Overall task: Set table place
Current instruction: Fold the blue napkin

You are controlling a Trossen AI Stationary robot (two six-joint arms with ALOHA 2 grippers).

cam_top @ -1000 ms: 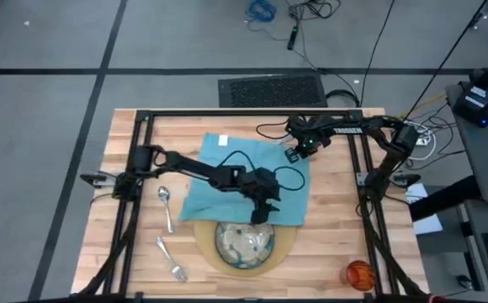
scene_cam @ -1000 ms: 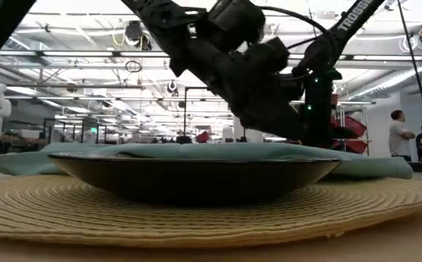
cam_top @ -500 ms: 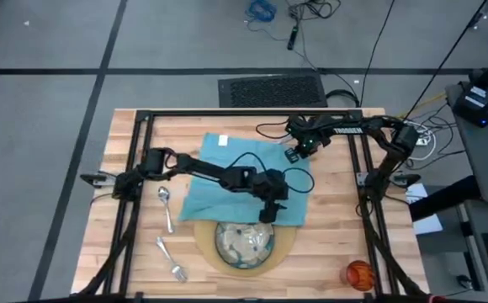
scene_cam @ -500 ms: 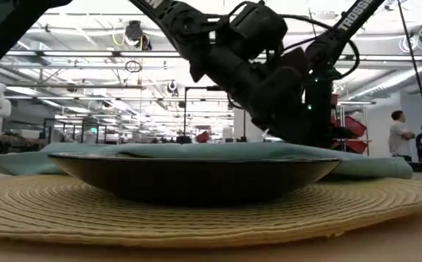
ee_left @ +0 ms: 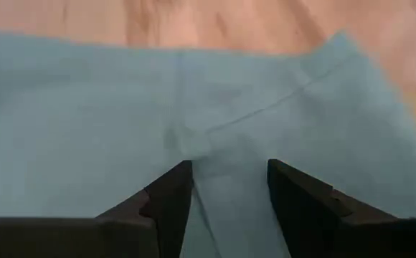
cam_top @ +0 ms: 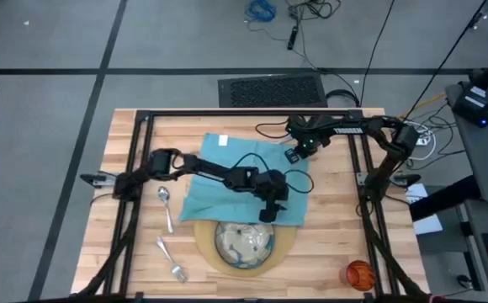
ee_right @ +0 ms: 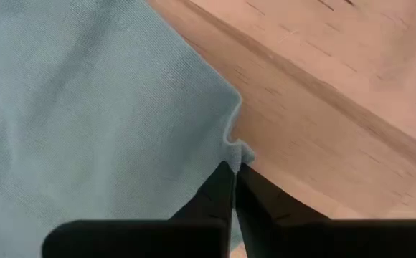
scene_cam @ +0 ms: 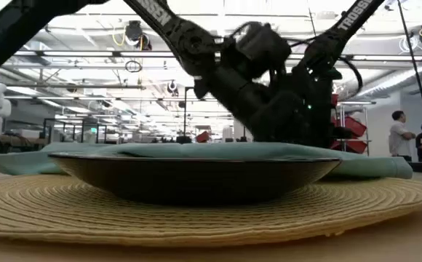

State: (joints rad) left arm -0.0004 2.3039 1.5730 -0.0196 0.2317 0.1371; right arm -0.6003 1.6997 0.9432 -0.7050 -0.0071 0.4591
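The teal napkin [cam_top: 227, 172] lies spread on the table [cam_top: 328, 210], with its near edge over the far rim of the tan placemat [cam_top: 288, 244]. The speckled dish [cam_top: 244, 244] sits on the placemat. My left gripper [cam_top: 267, 212] stands open, fingers pointing down, low over the napkin's near right part [ee_left: 229, 122]. My right gripper [cam_top: 297, 154] is shut on the napkin's far right corner. A spoon [cam_top: 167, 206] and a fork [cam_top: 170, 259] lie left of the placemat. The orange cup [cam_top: 359, 273] stands at the near right. My left gripper has a finger on either side of a crease in the napkin [ee_left: 194, 143]; whether the fingers touch the cloth cannot be told. My right gripper pinches the napkin's far right corner [ee_right: 235, 147] between its two fingertips, coming slanting from above. The cloth puckers at the fingertips; the rest lies flat on the table.
The black frame posts [cam_top: 366, 181] stand at both sides of the table. A black cable [cam_top: 269, 130] runs across the napkin's far part. Bare wood [cam_top: 336, 236] shows right of the napkin and placemat.
My left gripper has gone a little toward the table's right edge and down toward the napkin, its arm stretching farther across the cloth. The napkin, dish and right gripper have kept still.
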